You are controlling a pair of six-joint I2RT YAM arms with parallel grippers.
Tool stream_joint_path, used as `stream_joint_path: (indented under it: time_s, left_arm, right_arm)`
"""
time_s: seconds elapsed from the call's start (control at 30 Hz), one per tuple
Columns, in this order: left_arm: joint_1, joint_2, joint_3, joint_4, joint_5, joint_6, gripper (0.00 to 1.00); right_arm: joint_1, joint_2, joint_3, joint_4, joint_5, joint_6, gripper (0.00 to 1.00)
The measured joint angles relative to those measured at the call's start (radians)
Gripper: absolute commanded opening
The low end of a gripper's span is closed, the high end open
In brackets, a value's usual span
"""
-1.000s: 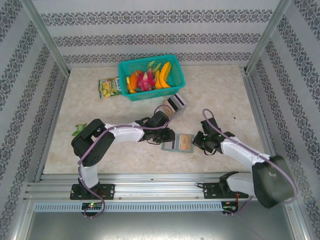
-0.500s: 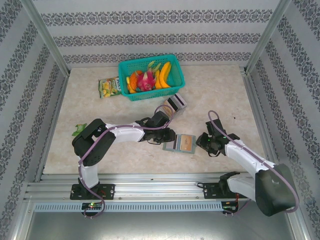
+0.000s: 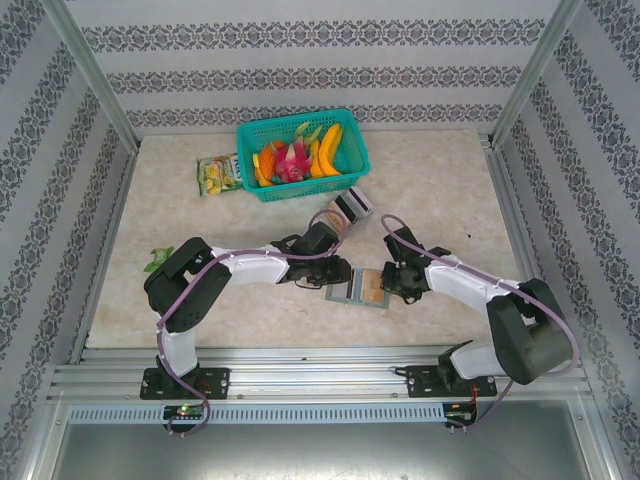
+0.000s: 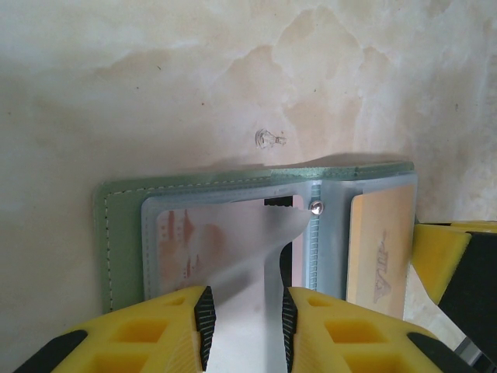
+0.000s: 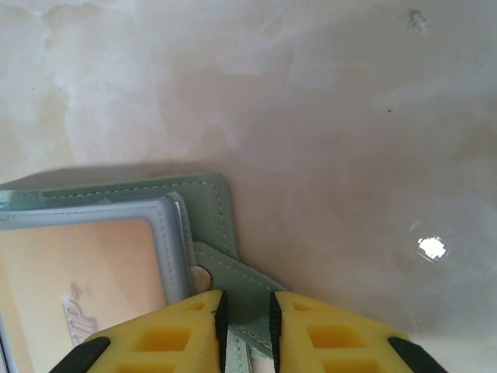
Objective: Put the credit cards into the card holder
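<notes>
The grey-green card holder lies open on the table between my two grippers. In the left wrist view my left gripper is part open over a lifted clear sleeve of the card holder. A pale credit card with reddish print sits under the left sleeve. An orange-brown credit card fills the right pocket. In the right wrist view my right gripper is part open around the holder's snap strap, beside the orange-brown card. Seen from above, the left gripper and right gripper flank the holder.
A teal basket of toy fruit stands at the back. A yellow-green snack packet lies to its left. A small clear box with striped contents sits behind the left arm. A green scrap lies at the left.
My right gripper opened a little at the card holder's right edge and is now closing round the strap. The left gripper stayed still over the sleeve.
</notes>
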Motion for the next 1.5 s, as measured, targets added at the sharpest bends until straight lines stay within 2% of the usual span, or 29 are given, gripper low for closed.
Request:
stream_joint_path:
  time_s: [0.07,0.3,0.53,0.73,0.93,1.03,1.27,1.33,1.43,1.5]
  left_arm:
    - [0.000,0.000,0.000,0.000,0.000,0.000,0.34]
    - [0.000,0.000,0.000,0.000,0.000,0.000,0.34]
    - [0.000,0.000,0.000,0.000,0.000,0.000,0.34]
    - [0.000,0.000,0.000,-0.001,0.000,0.000,0.34]
    - [0.000,0.000,0.000,0.000,0.000,0.000,0.34]
    - [0.000,0.000,0.000,0.000,0.000,0.000,0.34]
    - [0.000,0.001,0.000,-0.001,0.000,0.000,0.34]
    - [0.000,0.001,0.000,-0.001,0.000,0.001,0.34]
    - [0.000,0.001,0.000,-0.001,0.000,0.000,0.34]
    - [0.000,0.001,0.000,-0.001,0.000,0.001,0.34]
  right_arm:
    - [0.000,0.001,0.000,-0.001,0.001,0.005,0.28]
    - [0.000,0.009,0.007,-0.006,0.002,0.026,0.27]
    - [0.020,0.067,0.067,-0.048,0.025,0.048,0.05]
    - [0.015,0.047,0.058,-0.051,0.053,0.061,0.02]
    - [-0.075,-0.090,-0.022,-0.050,0.060,0.076,0.03]
    - [-0.109,-0.133,-0.045,-0.050,0.057,0.068,0.22]
    - [-0.044,-0.102,-0.045,-0.010,-0.030,0.056,0.25]
    - [-0.008,-0.082,-0.045,-0.007,-0.034,0.058,0.21]
    - [0.034,-0.078,-0.034,-0.014,-0.031,0.070,0.09]
    - [0.047,-0.078,-0.028,-0.008,-0.034,0.072,0.07]
